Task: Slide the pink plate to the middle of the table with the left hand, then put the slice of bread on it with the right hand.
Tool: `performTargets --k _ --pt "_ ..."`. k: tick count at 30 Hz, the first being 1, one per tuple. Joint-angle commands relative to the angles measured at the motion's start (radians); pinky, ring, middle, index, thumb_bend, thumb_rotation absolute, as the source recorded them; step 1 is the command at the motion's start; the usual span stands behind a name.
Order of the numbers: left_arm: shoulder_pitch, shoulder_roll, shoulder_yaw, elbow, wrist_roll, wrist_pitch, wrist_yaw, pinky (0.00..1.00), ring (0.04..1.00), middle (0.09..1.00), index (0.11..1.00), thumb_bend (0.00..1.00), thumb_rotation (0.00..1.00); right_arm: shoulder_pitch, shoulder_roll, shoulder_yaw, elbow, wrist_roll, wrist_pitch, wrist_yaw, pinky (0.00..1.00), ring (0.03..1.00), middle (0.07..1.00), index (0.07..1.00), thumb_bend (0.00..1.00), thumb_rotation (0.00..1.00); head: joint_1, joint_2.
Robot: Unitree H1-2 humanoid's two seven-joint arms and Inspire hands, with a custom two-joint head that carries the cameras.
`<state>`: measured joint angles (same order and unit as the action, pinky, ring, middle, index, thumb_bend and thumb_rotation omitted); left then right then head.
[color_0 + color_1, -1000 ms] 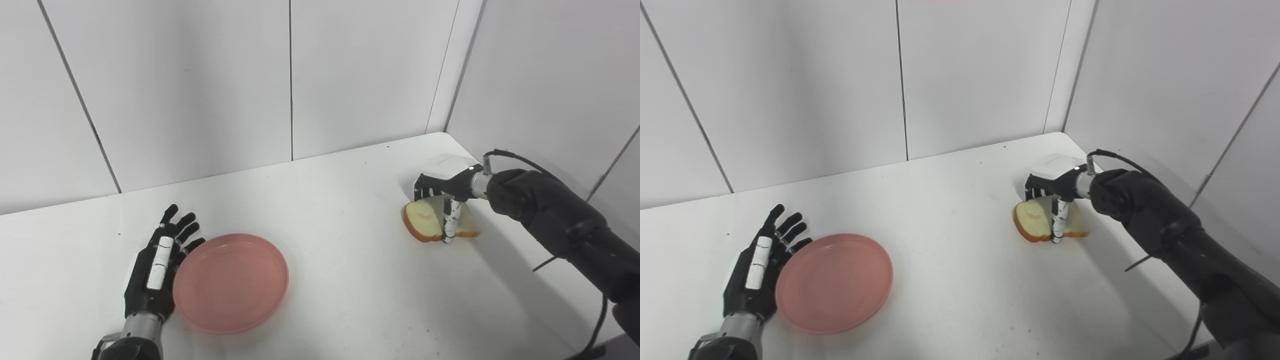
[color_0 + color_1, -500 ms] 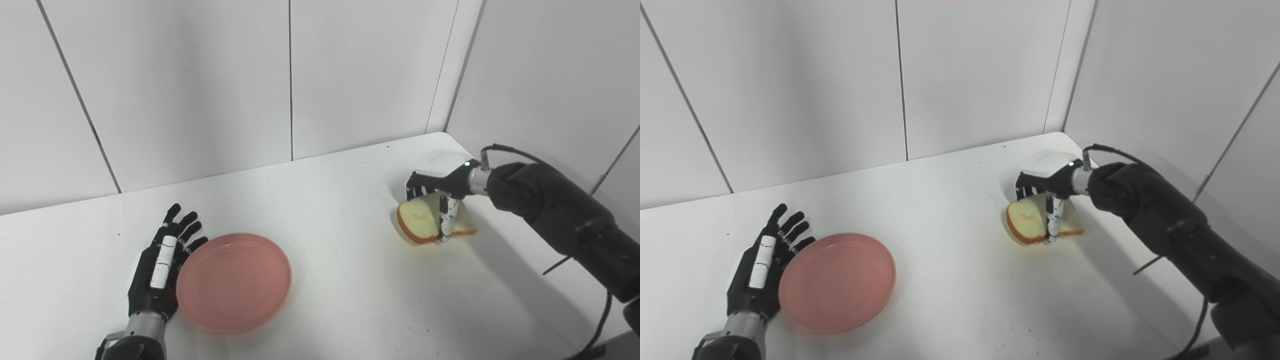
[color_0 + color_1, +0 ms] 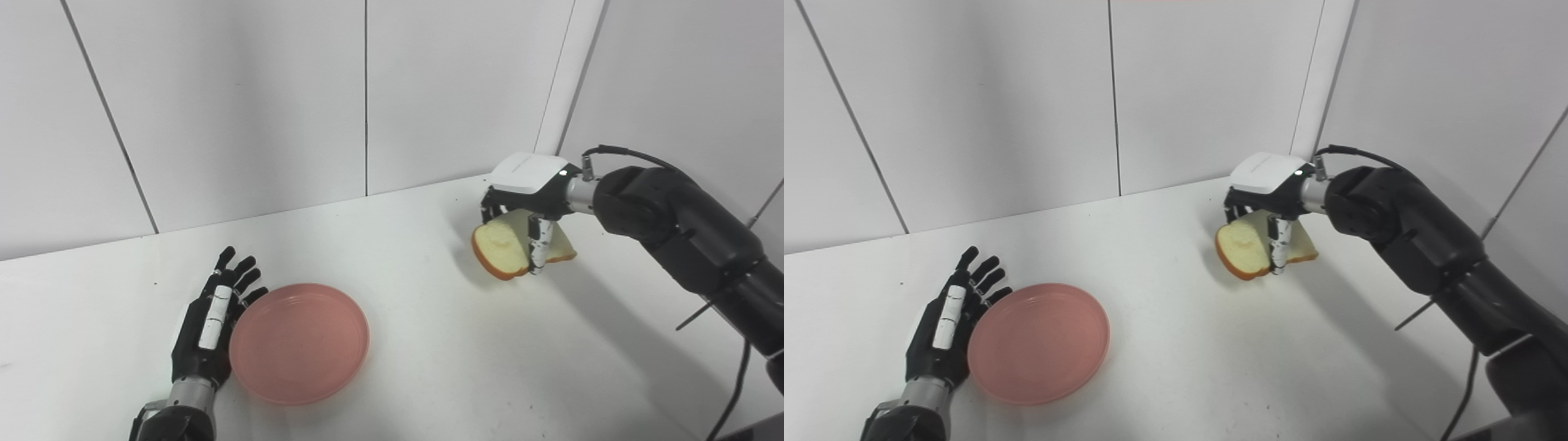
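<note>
The pink plate (image 3: pixel 299 342) lies flat on the white table (image 3: pixel 429 343), left of the middle. My left hand (image 3: pixel 211 327) rests open on the table, its fingers spread along the plate's left rim and touching it. A slice of bread (image 3: pixel 503 249) with a brown crust hangs tilted above the table at the right, its shadow beneath it. My right hand (image 3: pixel 531 196) is shut on the slice from above, thumb across its front face, other fingers behind it.
White wall panels (image 3: pixel 245 104) close off the back and right sides of the table. The table's front right edge (image 3: pixel 723 422) shows at the bottom corner. A black cable (image 3: pixel 729 392) hangs from my right arm.
My right hand has lifted the bread off the table and carried it up and slightly left. The left hand and plate have edged to the right. The camera has shifted a little.
</note>
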<state>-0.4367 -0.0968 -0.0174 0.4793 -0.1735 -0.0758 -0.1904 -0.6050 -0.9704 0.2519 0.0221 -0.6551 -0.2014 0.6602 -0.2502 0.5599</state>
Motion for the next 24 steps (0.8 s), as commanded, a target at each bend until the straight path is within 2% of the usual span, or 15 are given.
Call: performTargets --k 1,6,12,17,20,24 --pt "0.02 -0.018 -0.008 0.037 0.013 0.045 0.02 0.78 0.886 0.884 0.933 0.86 0.72 -0.061 -0.013 -0.029 -0.035 0.01 0.025 0.012 0.39 0.476 0.564 0.488 0.53 0.13 0.0 0.001" --pt "0.02 -0.033 -0.019 0.034 0.028 0.043 0.04 0.77 0.883 0.886 0.94 0.87 0.73 -0.051 0.056 -0.053 -0.058 0.085 0.035 0.017 0.38 0.459 0.559 0.488 0.52 0.13 0.049 0.006" --pt "0.023 -0.05 -0.023 0.035 0.038 0.039 0.052 0.76 0.883 0.879 0.943 0.84 0.74 -0.034 0.103 -0.049 -0.106 0.083 0.023 0.01 0.38 0.445 0.553 0.489 0.53 0.13 0.09 0.008" --pt "0.017 -0.058 -0.025 0.055 0.043 0.024 0.057 0.76 0.888 0.877 0.945 0.85 0.74 -0.02 0.177 -0.051 -0.2 0.063 0.105 0.027 0.35 0.421 0.525 0.489 0.53 0.13 0.126 0.008" --pt "0.012 -0.061 -0.025 0.075 0.048 0.008 0.055 0.75 0.881 0.875 0.94 0.87 0.74 -0.027 0.21 -0.037 -0.252 0.049 0.168 0.076 0.39 0.48 0.583 0.489 0.53 0.14 0.14 0.007" --pt "0.002 -0.07 -0.019 0.093 0.047 0.001 0.061 0.76 0.875 0.869 0.931 0.85 0.73 -0.047 0.246 -0.017 -0.286 0.035 0.223 0.13 0.41 0.511 0.603 0.49 0.52 0.14 0.162 0.006"
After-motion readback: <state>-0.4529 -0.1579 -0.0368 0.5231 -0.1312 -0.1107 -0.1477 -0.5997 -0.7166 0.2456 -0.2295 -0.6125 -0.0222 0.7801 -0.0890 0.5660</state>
